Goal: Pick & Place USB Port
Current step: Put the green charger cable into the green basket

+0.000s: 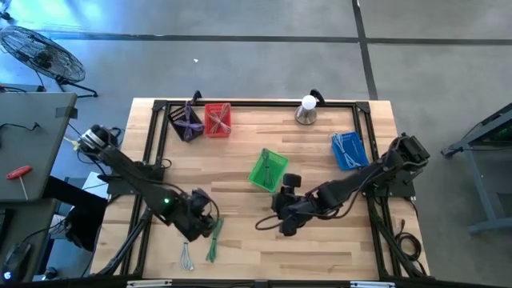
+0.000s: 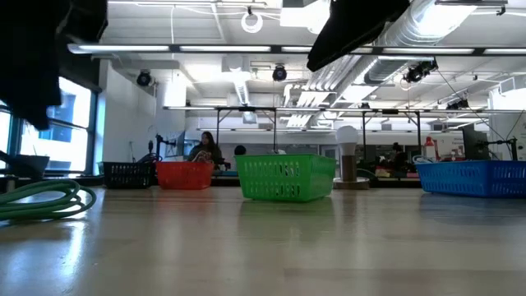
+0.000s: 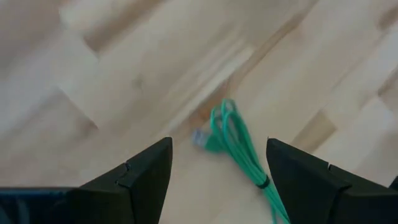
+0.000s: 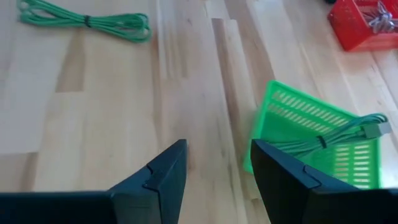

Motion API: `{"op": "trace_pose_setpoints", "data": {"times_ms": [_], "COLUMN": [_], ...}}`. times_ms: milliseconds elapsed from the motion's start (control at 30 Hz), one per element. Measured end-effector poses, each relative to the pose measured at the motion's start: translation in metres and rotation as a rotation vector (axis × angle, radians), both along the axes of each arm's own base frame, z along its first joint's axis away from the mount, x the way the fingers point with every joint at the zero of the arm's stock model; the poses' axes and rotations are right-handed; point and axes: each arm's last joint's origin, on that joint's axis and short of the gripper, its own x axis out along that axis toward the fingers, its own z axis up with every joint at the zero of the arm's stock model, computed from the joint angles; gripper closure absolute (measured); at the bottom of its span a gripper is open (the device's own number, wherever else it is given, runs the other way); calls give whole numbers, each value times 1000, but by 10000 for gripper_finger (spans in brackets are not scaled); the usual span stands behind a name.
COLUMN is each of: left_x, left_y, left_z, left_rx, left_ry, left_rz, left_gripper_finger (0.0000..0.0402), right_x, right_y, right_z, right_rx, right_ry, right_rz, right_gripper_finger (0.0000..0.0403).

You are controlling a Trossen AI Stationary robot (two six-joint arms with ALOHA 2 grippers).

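Note:
A bundled green cable [image 1: 214,240] lies flat on the table near its near edge; it also shows in the low view [image 2: 41,201] and far off in the right wrist view [image 4: 87,20]. My left gripper [image 1: 200,218] hovers over it, open, and in the left wrist view the cable's coiled end [image 3: 233,143] lies between and ahead of the fingers [image 3: 217,180], untouched. A green basket [image 1: 268,170] at mid-table holds another green cable [image 4: 323,144]. My right gripper [image 1: 285,210] is open just on the near side of that basket [image 4: 311,155] and holds nothing.
At the far edge stand a red basket [image 1: 218,120] and a dark basket [image 1: 186,122], with a blue basket [image 1: 350,150] at the right and a small lamp-like object [image 1: 306,110]. A pale cable [image 1: 186,256] lies near the green one. The dark cord [image 1: 266,225] beside the right gripper is part of the arm.

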Motion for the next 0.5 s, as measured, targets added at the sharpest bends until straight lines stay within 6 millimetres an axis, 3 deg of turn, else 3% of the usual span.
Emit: {"op": "trace_pose_setpoints", "data": {"times_ms": [267,500], "left_x": [20,28], "left_y": [-21,-29], "left_z": [-37,-52], "left_rx": [-157,-188], "left_ry": [109,115], "left_rz": [26,48], "left_gripper_finger": [149,149], "right_x": [-3,-2], "right_y": [10,8], "right_z": [1,1], "right_rx": [-11,-67], "right_ry": [-14,-16], "right_rz": [40,52], "right_gripper_finger": [233,234]}}
